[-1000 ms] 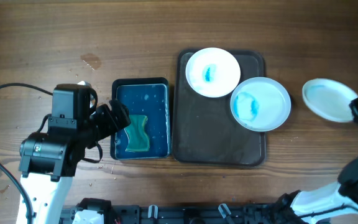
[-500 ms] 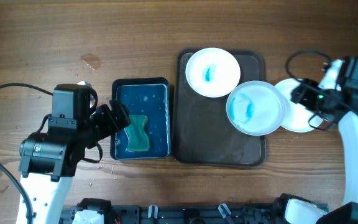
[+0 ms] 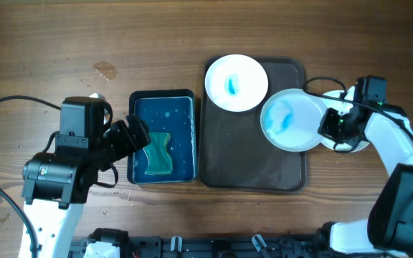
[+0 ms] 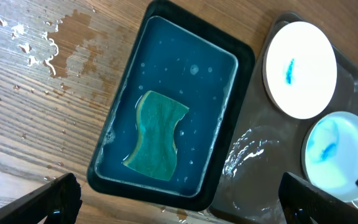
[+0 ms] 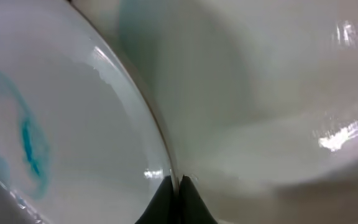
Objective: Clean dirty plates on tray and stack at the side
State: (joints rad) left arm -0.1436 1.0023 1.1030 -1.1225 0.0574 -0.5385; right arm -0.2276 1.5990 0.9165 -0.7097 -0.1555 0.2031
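Note:
The dark brown tray [image 3: 253, 154] lies in the middle. One white plate [image 3: 236, 82] with a blue smear sits over its far left corner. A second smeared plate [image 3: 290, 119] lies over the tray's right side. My right gripper [image 3: 328, 123] is shut on this plate's right rim; in the right wrist view the jaws [image 5: 177, 186] pinch the rim of the smeared plate [image 5: 55, 124]. A third plate [image 3: 359, 145] lies right of it, mostly hidden by the gripper, and fills the right of the right wrist view [image 5: 278, 93]. My left gripper [image 3: 131, 140] is open and empty over the basin's left side.
A blue water-filled basin [image 3: 165, 107] with a green sponge [image 3: 160, 153] stands left of the tray. The left wrist view shows the sponge [image 4: 157, 135], the wet tray [image 4: 260, 168], both smeared plates [image 4: 300, 68] [image 4: 337, 158] and water drops on the wood [image 4: 36, 43].
My right arm came in from the right edge and closed on the smeared plate's rim. Both tray plates shifted slightly left. The third plate moved left against the smeared plate. The left arm stayed still.

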